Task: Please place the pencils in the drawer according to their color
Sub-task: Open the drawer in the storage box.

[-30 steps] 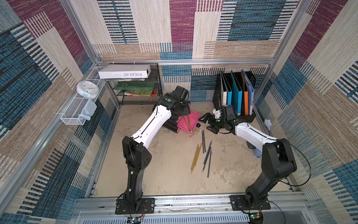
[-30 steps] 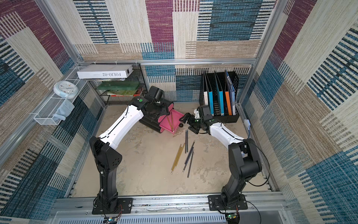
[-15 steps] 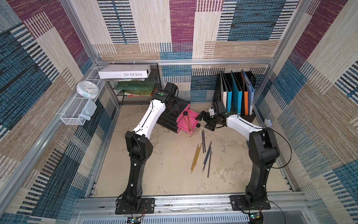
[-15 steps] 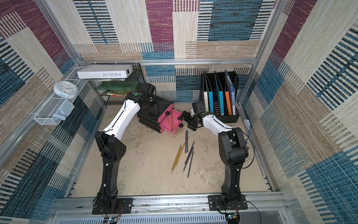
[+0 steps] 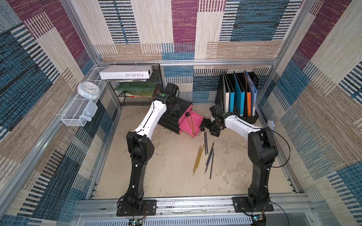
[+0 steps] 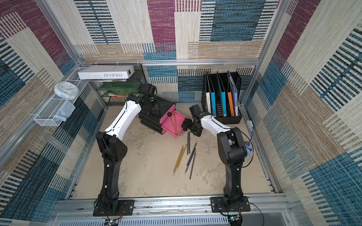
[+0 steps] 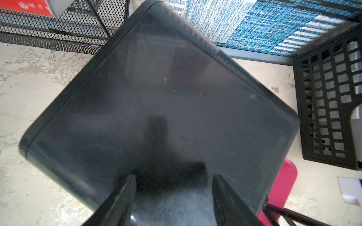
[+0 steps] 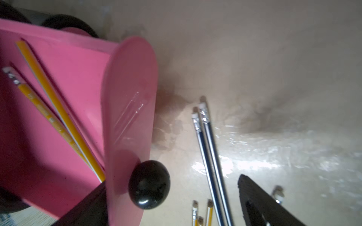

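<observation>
Right gripper gaping, empty, astride knob; 2 yellow pencils beside, inside pink drawer.

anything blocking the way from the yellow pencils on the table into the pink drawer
Nothing covers the pink drawer: it is pulled out, open on top. The open right gripper hangs at its knob, close beside the path from the yellow pencils.

Open drawer at back centre of the bench, two pencils in it, loose pencils on the bench in front, file rack behind right.
</observation>
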`<action>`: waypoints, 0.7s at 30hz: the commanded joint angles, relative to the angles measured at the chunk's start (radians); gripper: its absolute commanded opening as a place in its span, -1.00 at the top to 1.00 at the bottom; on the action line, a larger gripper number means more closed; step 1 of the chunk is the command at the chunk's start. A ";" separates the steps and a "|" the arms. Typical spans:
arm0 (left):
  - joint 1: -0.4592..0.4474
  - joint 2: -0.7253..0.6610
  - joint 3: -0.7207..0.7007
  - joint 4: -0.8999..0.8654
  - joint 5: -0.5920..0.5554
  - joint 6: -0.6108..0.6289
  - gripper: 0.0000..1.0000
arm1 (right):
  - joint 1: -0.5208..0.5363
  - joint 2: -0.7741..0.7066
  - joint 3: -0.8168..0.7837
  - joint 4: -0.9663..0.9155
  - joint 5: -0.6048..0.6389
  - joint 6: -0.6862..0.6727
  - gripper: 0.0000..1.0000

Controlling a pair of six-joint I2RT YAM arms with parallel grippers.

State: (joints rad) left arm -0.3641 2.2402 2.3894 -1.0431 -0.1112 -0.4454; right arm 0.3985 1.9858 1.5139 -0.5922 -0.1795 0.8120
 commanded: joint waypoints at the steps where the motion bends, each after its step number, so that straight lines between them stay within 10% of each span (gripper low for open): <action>1: 0.004 0.021 -0.009 -0.124 0.048 -0.004 -0.32 | 0.011 -0.028 -0.041 -0.034 0.020 -0.017 -0.93; 21: 0.004 -0.024 0.036 -0.115 0.165 0.032 -0.32 | 0.031 -0.171 -0.052 0.071 -0.093 0.004 -0.98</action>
State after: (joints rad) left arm -0.3576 2.2356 2.4218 -1.0805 -0.0242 -0.4191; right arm 0.4297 1.8378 1.4521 -0.5468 -0.2478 0.8165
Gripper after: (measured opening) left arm 0.659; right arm 0.988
